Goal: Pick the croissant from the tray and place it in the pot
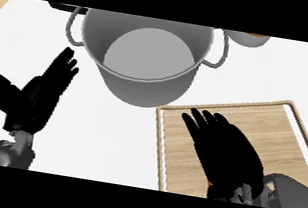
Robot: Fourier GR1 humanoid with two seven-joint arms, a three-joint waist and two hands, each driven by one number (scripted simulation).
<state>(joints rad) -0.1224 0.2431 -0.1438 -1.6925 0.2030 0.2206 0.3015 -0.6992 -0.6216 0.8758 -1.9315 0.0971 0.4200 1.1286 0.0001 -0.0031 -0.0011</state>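
My right hand (224, 150) is nearest, fingers straight and spread over the tray (296, 144), below-right of the pot (150, 55). It covers the croissant (211, 186), which shows only as a brown sliver by the wrist. I judge it is poised to close. My left hand (36, 92) rests open left of the pot, out of the way.

counter (107, 139): white, most of the frame
small cup (246, 39): top edge, right of centre, cropped
black thing (62, 6): top left, barely showing
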